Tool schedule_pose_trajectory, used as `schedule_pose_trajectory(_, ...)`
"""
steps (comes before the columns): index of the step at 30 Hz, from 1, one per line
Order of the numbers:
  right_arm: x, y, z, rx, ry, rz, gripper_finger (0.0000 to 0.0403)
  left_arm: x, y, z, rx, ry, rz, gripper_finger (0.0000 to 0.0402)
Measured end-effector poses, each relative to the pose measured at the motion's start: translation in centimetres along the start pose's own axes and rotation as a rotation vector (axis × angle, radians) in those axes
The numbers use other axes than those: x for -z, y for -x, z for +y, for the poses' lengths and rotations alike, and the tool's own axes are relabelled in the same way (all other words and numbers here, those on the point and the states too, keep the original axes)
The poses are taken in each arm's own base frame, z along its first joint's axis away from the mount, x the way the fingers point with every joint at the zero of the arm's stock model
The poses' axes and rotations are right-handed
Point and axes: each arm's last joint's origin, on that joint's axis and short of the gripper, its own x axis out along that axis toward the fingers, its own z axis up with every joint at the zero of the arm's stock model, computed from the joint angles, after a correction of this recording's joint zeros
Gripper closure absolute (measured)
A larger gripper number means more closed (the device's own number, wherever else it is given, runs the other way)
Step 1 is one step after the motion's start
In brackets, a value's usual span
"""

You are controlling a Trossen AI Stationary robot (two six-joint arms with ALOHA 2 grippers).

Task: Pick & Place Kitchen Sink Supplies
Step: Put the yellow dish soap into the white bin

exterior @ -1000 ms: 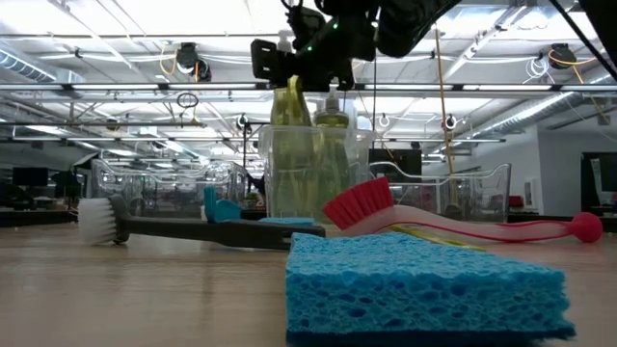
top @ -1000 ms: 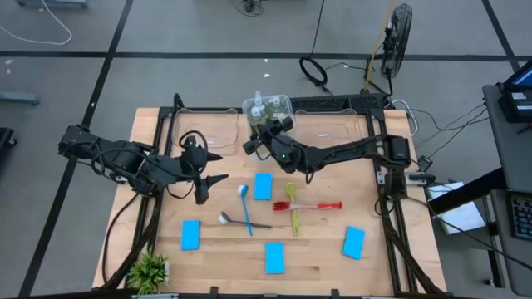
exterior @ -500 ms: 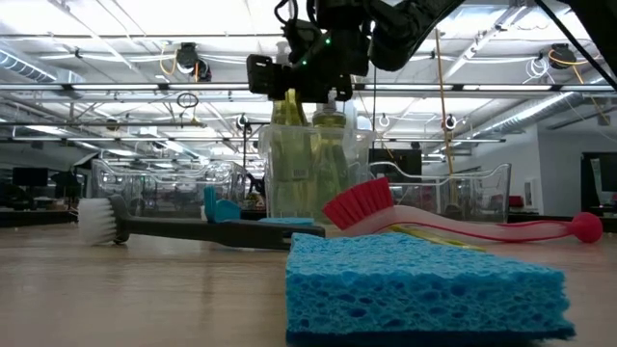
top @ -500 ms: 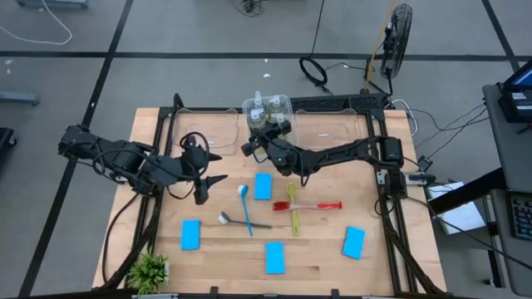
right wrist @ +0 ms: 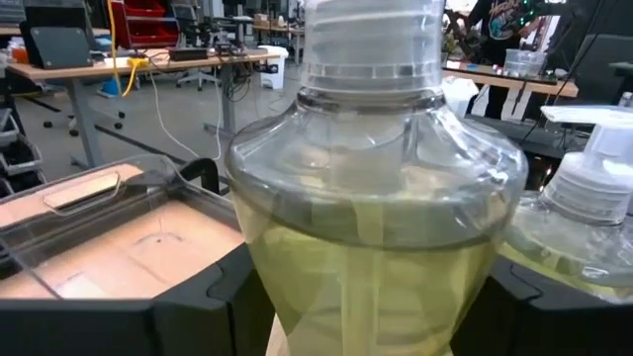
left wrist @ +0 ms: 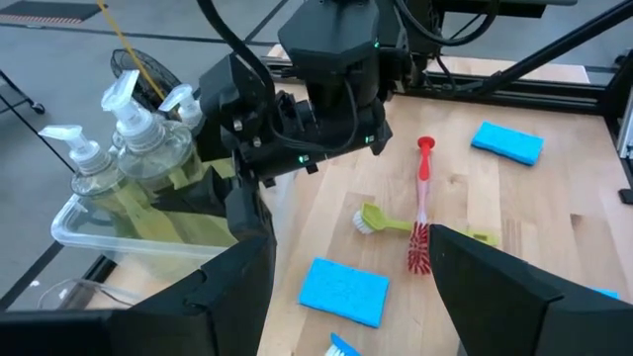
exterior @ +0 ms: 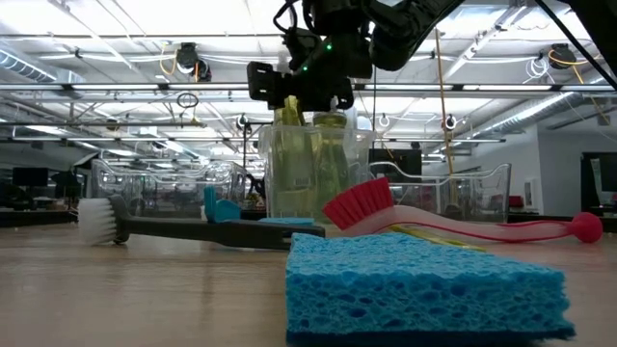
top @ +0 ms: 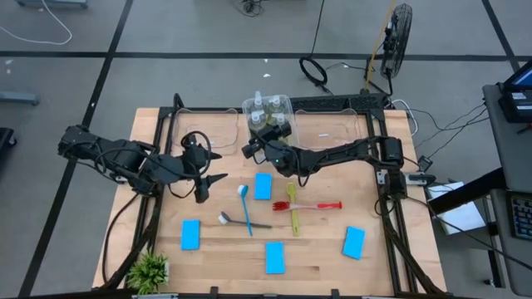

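right gripper (top: 264,142) apparently straddles bottle (right wrist: 381,198) at bin (top: 284,103); left gripper (top: 214,169) wide, empty.

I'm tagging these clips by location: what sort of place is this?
Probably a robotics lab or open workshop, not a real kitchen. A wooden table stands on a bare grey floor with loose cables, and the low view shows exposed ceiling pipes and more workbenches behind.

From my overhead feed I see a wooden table (top: 316,257) with clear plastic bins (top: 332,124) along its upper edge, a small green plant (top: 150,270) at its lower left corner, and a black fan (top: 399,29) on the grey floor at upper right.
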Motion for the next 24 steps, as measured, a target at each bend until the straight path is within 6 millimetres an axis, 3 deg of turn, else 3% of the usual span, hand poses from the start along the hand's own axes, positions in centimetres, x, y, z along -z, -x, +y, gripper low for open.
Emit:
schedule_pose_trajectory(10, 0.31, 0.01, 0.12, -0.049, 0.008, 0.026, 0.0150, 0.00, 0.00, 0.00, 0.001, -0.007, 0.000, 0.0133)
schedule_pose_trajectory(24, 0.48, -0.01, 0.08, -0.048, 0.019, 0.039, 0.0135, 0.01, -0.01, 0.00, 0.001, -0.007, 0.001, 0.0133)
